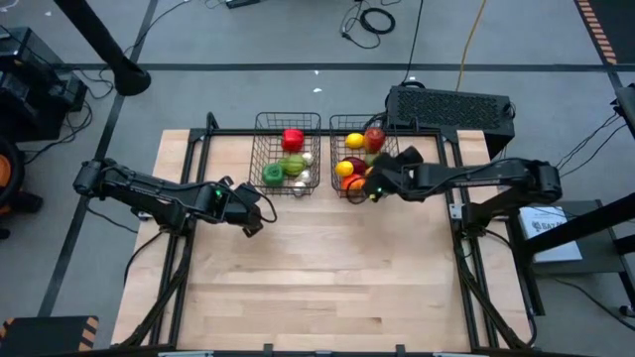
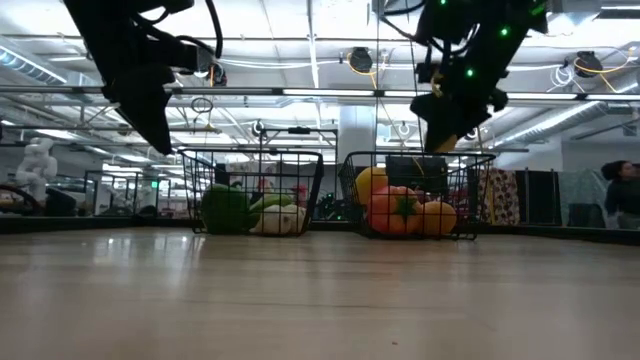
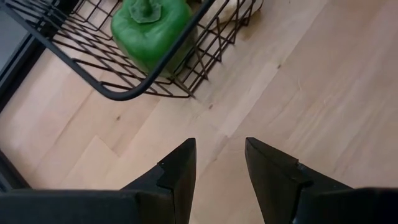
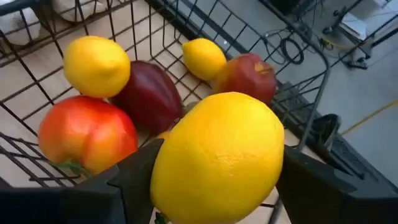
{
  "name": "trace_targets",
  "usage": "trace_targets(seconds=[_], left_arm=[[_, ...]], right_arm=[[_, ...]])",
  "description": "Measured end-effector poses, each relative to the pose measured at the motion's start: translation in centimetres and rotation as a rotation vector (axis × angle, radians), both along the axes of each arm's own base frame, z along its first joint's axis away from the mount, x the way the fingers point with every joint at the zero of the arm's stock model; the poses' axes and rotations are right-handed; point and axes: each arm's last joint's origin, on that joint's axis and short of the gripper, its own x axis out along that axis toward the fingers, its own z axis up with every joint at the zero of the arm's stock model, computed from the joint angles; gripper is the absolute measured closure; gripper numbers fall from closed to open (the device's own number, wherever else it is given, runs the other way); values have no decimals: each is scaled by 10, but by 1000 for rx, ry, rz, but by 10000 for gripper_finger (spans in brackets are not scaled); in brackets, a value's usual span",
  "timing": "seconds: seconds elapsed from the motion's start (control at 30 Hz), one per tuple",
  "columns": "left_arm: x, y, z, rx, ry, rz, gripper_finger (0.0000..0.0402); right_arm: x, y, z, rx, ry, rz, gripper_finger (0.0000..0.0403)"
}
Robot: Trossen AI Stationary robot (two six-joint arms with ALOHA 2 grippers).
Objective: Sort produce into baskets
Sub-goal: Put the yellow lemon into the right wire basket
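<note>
Two dark wire baskets stand side by side at the table's far middle. The left basket (image 1: 260, 149) holds a red pepper (image 1: 293, 139), green pieces (image 1: 274, 175) and whitish bulbs. The right basket (image 1: 335, 149) holds lemons (image 4: 96, 65), a red apple (image 4: 249, 74), a dark red pepper (image 4: 152, 96) and an orange-red tomato (image 4: 87, 134). My right gripper (image 4: 217, 186) is shut on a lemon (image 4: 217, 155) above the right basket's near edge. My left gripper (image 3: 221, 168) is open and empty over bare table, near the left basket's near left corner. My right gripper pinches the lemon's two opposite sides (image 4: 165, 174) between its two fingers (image 4: 134, 177). The lemon is lifted clear, above the right basket's rim, and shows below the fingers in the low view (image 2: 445, 135).
A black box (image 1: 451, 107) stands just beyond the right basket at the table's far edge. A green pepper (image 3: 149, 31) lies at the left basket's near corner, close to my left gripper. Bare wooden table (image 1: 327, 278) stretches toward the near edge.
</note>
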Motion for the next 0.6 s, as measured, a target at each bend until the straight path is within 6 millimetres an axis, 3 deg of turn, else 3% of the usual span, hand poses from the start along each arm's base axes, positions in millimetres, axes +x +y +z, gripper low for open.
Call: trace_targets(seconds=[0.3,0.6], left_arm=[[4,-1,1,0,-31,-23,256],[4,-1,1,0,-31,-23,256]], right_arm=[[4,-4,-14,28,-59,-36,127],[3,-6,-17,54,-62,-42,94]])
